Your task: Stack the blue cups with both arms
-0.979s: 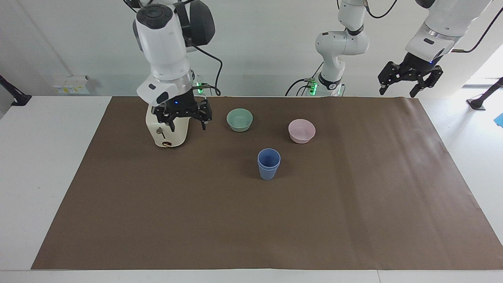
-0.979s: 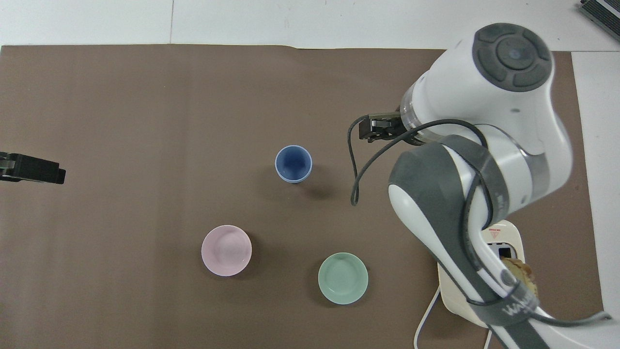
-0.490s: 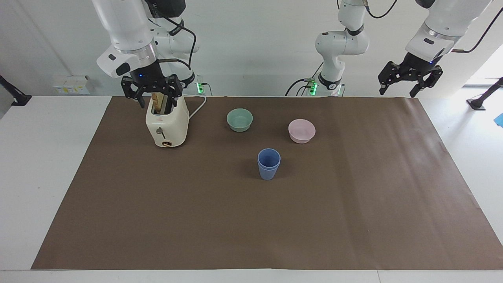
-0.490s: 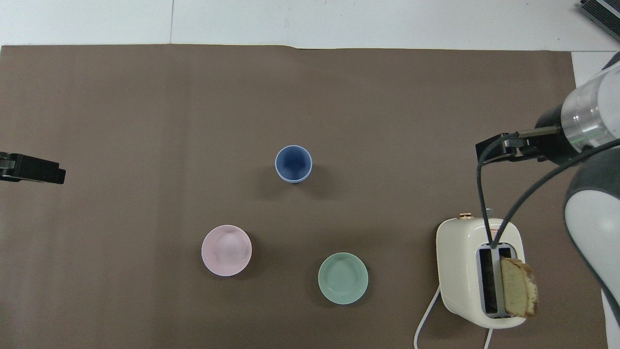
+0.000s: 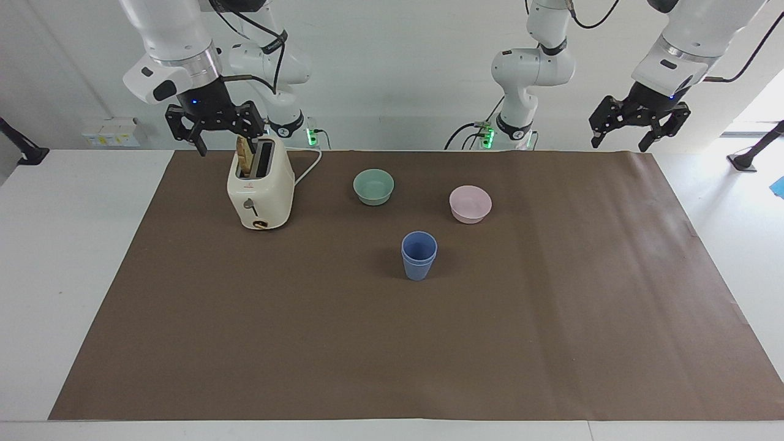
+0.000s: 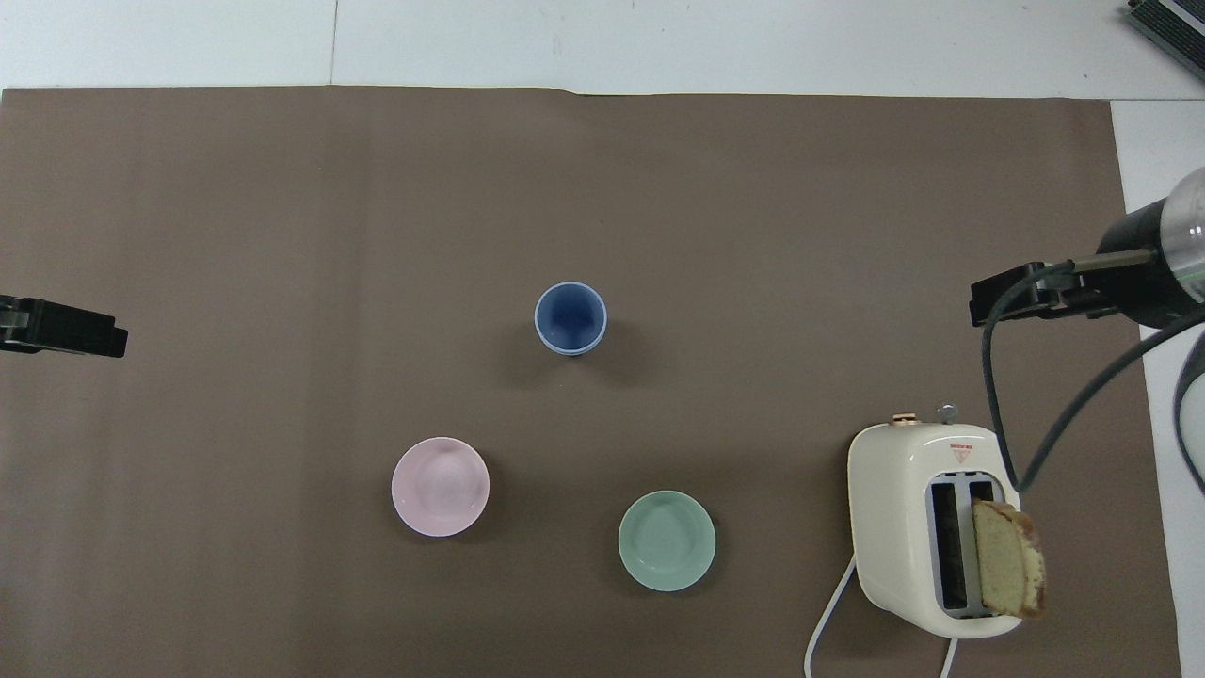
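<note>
The two blue cups [image 5: 419,256] stand nested one inside the other, upright, in the middle of the brown mat [image 5: 392,349]. From above only the inner cup's mouth [image 6: 570,318] shows. No gripper touches them. My right gripper [image 5: 215,139] hangs open and empty in the air over the mat's corner beside the toaster. The overhead view shows the right gripper [image 6: 1024,290] at the mat's edge at the right arm's end. My left gripper [image 5: 618,144] waits open and empty, raised over the mat's corner at the left arm's end; in the overhead view just the left gripper's tip [image 6: 64,328] shows.
A cream toaster [image 5: 260,193] with a bread slice [image 5: 245,160] in one slot stands near the right arm's base, its cord trailing toward the robots. A pale green bowl [image 5: 373,187] and a pink bowl [image 5: 470,204] sit nearer to the robots than the cups.
The right arm has lifted and swung away from in front of the toaster toward its own end of the table. The left arm, cups and bowls have not moved.
</note>
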`<state>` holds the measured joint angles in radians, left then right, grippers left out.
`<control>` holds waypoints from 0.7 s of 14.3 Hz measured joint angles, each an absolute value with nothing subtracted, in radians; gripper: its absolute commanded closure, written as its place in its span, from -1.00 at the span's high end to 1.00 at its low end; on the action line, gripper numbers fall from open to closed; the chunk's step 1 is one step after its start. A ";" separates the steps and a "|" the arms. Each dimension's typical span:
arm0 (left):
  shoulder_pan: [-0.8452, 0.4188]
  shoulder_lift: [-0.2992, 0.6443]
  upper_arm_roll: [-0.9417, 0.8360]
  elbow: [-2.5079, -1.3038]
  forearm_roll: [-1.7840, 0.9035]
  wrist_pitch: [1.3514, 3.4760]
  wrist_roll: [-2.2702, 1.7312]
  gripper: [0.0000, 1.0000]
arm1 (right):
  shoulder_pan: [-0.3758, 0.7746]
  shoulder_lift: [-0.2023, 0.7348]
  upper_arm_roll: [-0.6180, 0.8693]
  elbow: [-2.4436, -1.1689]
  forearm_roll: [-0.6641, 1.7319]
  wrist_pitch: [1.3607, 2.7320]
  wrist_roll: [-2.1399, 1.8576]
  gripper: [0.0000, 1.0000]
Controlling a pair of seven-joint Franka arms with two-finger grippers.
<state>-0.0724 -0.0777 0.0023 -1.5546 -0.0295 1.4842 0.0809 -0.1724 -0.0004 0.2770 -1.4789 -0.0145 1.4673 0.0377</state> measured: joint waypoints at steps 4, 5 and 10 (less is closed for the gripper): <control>-0.072 -0.078 0.002 -1.555 -0.029 1.484 0.081 1.00 | -0.173 -0.006 0.276 -1.488 -0.015 1.468 0.046 1.00; -0.072 -0.078 0.002 -1.555 -0.029 1.484 0.081 1.00 | -0.173 -0.006 0.275 -1.489 -0.014 1.468 0.058 1.00; -0.072 -0.078 0.002 -1.555 -0.029 1.484 0.081 1.00 | -0.178 -0.006 0.264 -1.490 -0.015 1.468 0.074 1.00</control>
